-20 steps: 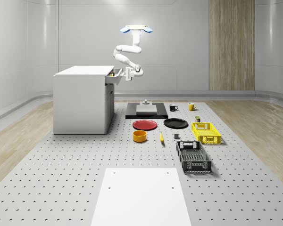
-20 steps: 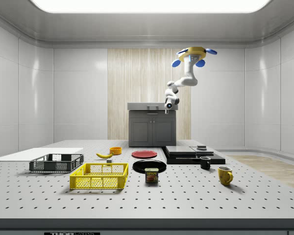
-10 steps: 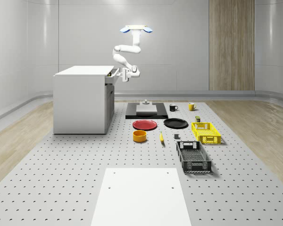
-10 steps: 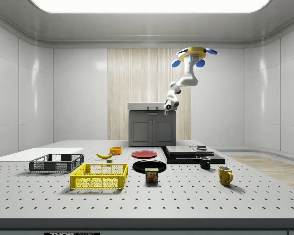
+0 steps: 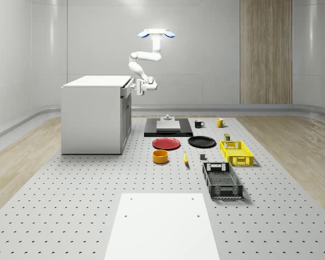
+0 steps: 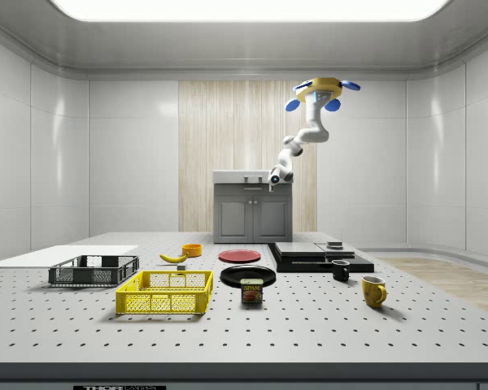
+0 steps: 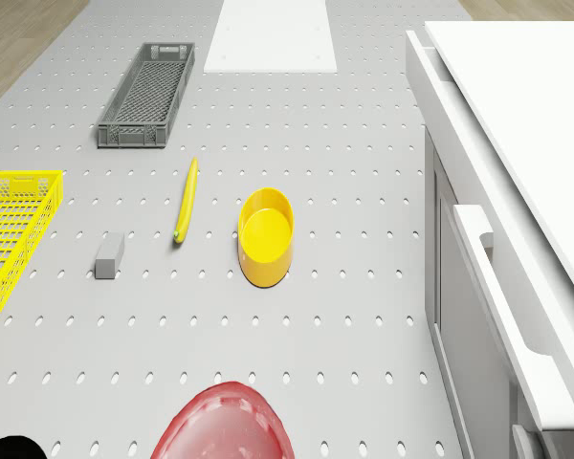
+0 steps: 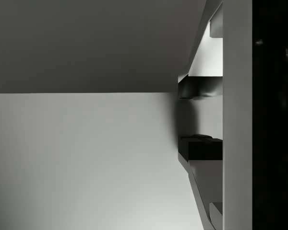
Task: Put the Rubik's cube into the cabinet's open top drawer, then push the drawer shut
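White and smooth-faced, the box-shaped cabinet (image 5: pixel 95 114) stands on the perforated grey bench (image 5: pixel 70 189), its top drawer (image 5: pixel 127 88) pushed nearly flush with the front, a long bar handle visible along it in the drone view. The drone (image 5: pixel 156 33) hovers high beside the cabinet, toward the whole-scene view's right of it, above the bench. Its jointed white arm (image 5: pixel 140 59) bends down and back so that the hand (image 5: pixel 135 86) sits right at the drawer front; whether the fingers are apart or together cannot be told. The Rubik's cube cannot be made out. On the bench lie a round red plate (image 5: pixel 166 143), a glossy black plate (image 5: pixel 201 142), a yellow bowl (image 7: pixel 265 234), a slender curved banana (image 7: pixel 186 201), a yellow lattice crate (image 5: pixel 236 152), and a dark grey mesh crate (image 5: pixel 221 180). A flat white board (image 5: pixel 161 225) lies on the near part of the bench.
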`<state>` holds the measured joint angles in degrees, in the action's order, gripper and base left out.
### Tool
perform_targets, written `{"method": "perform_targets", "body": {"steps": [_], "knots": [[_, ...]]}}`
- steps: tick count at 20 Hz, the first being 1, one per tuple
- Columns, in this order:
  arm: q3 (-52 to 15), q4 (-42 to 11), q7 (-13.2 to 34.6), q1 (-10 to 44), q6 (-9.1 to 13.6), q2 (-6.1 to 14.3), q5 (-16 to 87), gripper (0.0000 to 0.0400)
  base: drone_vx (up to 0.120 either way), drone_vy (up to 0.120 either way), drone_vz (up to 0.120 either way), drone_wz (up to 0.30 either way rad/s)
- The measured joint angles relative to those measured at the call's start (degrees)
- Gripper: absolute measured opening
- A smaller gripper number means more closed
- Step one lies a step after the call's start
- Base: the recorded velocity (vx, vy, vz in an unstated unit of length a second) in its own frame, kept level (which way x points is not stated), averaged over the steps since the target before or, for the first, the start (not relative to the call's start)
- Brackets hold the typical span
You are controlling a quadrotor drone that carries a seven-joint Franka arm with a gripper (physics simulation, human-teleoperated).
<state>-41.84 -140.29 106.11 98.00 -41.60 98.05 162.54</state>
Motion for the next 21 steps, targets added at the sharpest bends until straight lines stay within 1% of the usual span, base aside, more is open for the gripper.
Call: {"method": "perform_targets", "body": {"steps": [4, 10, 21], "knots": [[-0.01, 1.63, -1.09, -0.29, -1.83, 0.15, 0.78, 0.0105, 0.000, 0.120, 0.000, 0.000], [-0.21, 2.97, -2.12, -0.58, -3.30, 0.25, 1.41, 0.0105, 0.000, 0.120, 0.000, 0.000], [-0.53, 3.80, -2.90, -0.76, -4.17, 0.29, 1.75, 0.0105, 0.000, 0.000, 0.000, 0.000]]}}
